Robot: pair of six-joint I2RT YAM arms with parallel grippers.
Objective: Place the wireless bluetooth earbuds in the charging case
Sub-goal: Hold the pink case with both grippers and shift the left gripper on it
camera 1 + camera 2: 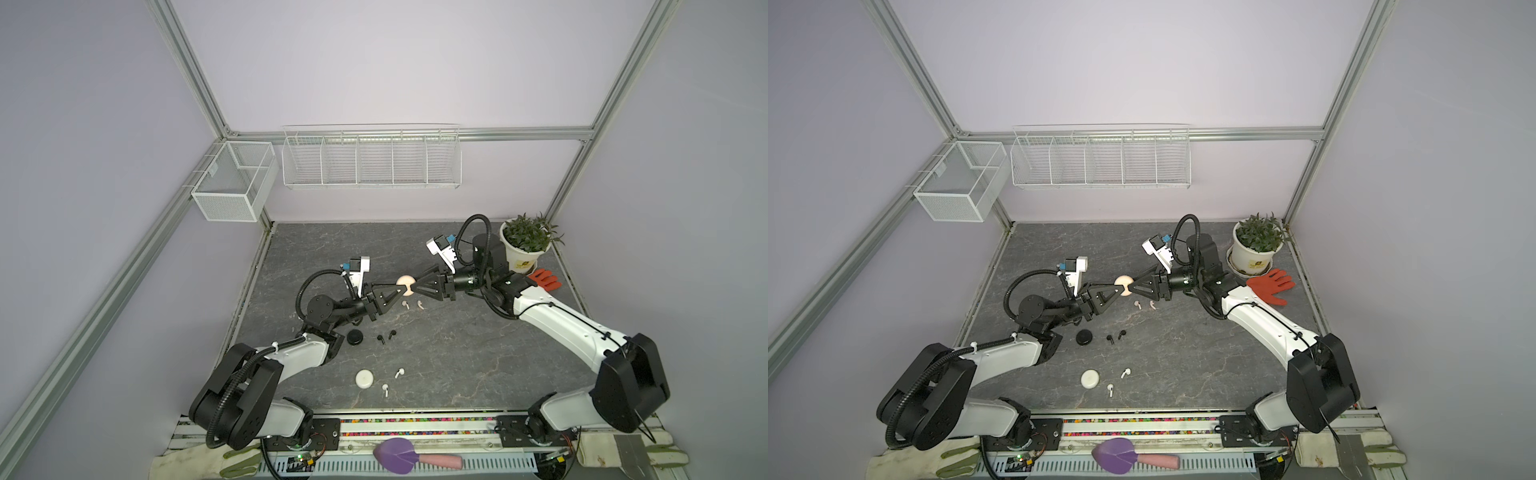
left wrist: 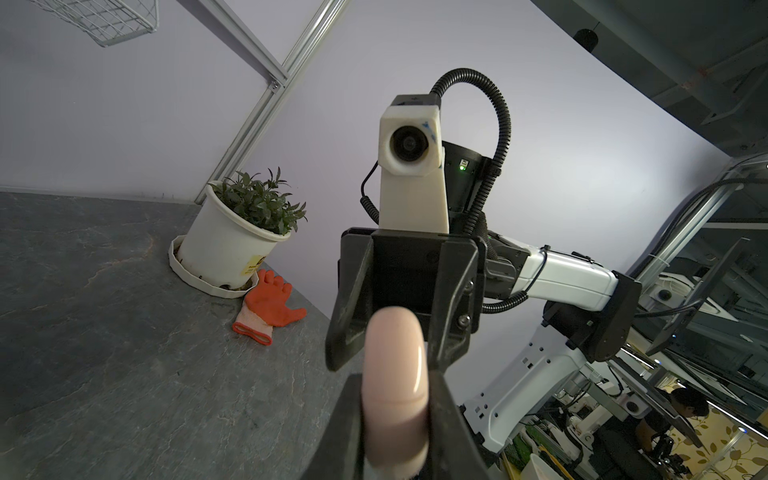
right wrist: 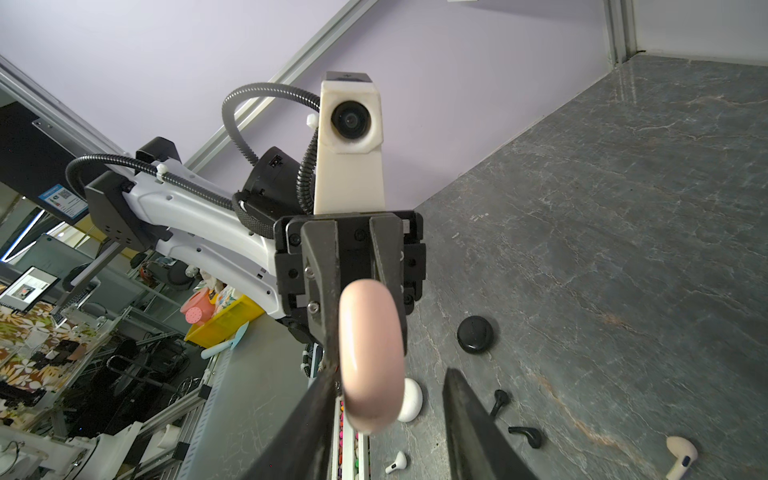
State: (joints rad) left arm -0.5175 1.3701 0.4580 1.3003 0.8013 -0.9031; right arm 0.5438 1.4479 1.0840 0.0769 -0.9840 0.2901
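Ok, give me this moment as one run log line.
left end effector: shut on pink case | right end effector: open around same case | earbuds: all six loose on table

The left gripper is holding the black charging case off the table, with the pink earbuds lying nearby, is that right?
Not black: in a top view the left gripper holds the pale pink charging case; the black charging case sits on the table. The pink earbuds do lie nearby.

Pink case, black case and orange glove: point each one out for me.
pink case (image 1: 404, 281), in a top view, on its rounded upper side.
black case (image 1: 355, 337), in a top view, middle of its lid.
orange glove (image 1: 1266, 286), in a top view, its palm.
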